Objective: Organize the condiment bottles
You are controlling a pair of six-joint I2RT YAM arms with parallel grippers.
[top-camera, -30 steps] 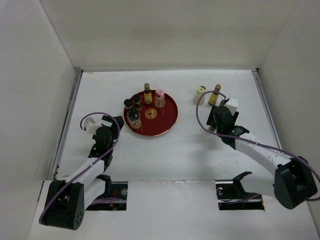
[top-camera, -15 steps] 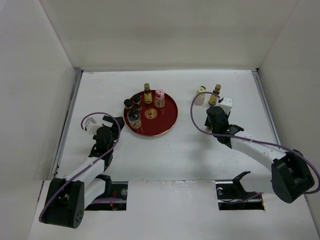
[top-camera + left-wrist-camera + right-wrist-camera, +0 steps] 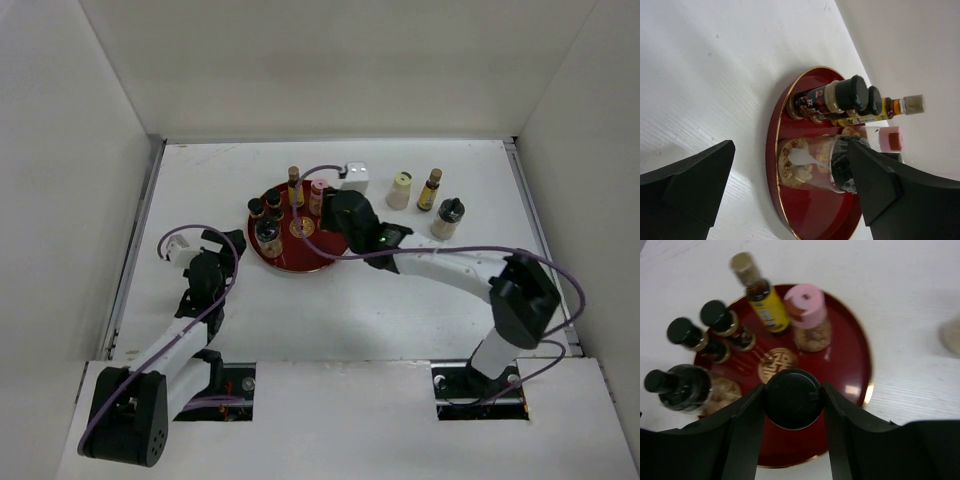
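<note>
Since the round red tray (image 3: 852, 352) already carries five condiment bottles (image 3: 767, 307), the right gripper (image 3: 792, 390) pinches a black-capped bottle (image 3: 791, 402) over its gold emblem (image 3: 776, 363), seemingly to lower it into the free middle, while the left gripper (image 3: 790, 150) hangs spread beside the rim.

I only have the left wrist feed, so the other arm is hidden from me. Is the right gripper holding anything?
Observer: Yes, the right gripper is shut on a black-capped bottle above the red tray.
Operator: Any bottles off the tray?
Observer: Three stand on the table to its right: a cream bottle, an amber bottle, a dark-capped jar.
Operator: Is the tray's centre free?
Observer: Yes, the gold emblem there is uncovered.
</note>
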